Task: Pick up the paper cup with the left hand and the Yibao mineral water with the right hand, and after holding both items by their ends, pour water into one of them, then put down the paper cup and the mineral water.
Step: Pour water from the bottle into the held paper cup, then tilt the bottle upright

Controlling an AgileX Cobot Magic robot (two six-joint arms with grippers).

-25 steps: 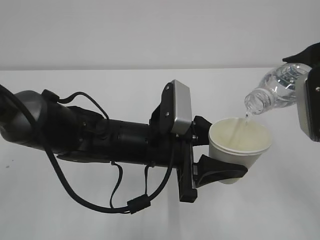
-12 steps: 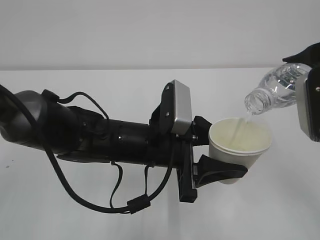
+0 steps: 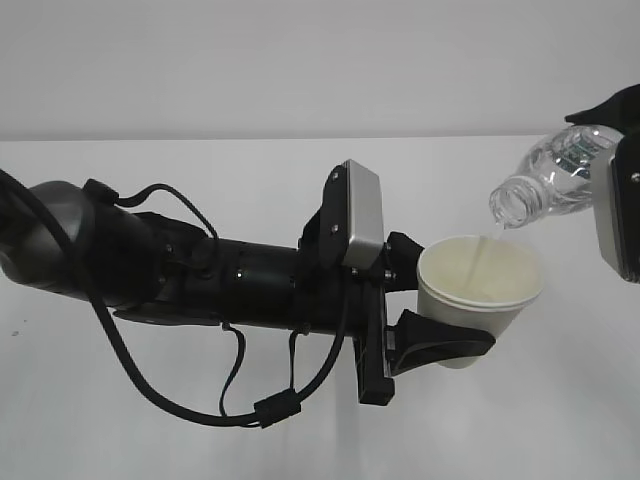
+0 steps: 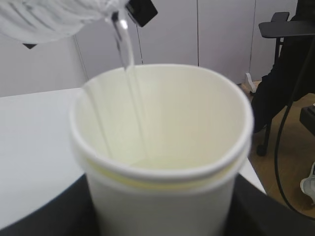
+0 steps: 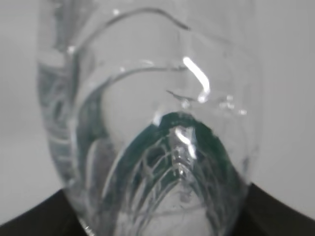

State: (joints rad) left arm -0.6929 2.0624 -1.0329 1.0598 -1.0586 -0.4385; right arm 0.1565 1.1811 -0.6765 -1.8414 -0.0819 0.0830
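My left gripper (image 3: 432, 305) is shut on the white paper cup (image 3: 480, 295) and holds it upright above the table at the right of the exterior view. The cup fills the left wrist view (image 4: 162, 167), with its cream inside showing a little water. My right gripper (image 3: 625, 160) is shut on the Yibao mineral water bottle (image 3: 555, 180), which is tilted with its open neck down and left, just over the cup's rim. A thin stream of water (image 4: 129, 73) runs from the neck into the cup. The clear ribbed bottle with its green label fills the right wrist view (image 5: 157, 137).
The white table (image 3: 200, 420) lies under both arms, with a plain pale wall behind. The thick black left arm (image 3: 180, 270) with its cable loop spans the left half of the exterior view. A black chair (image 4: 285, 59) stands beyond the table's right edge in the left wrist view.
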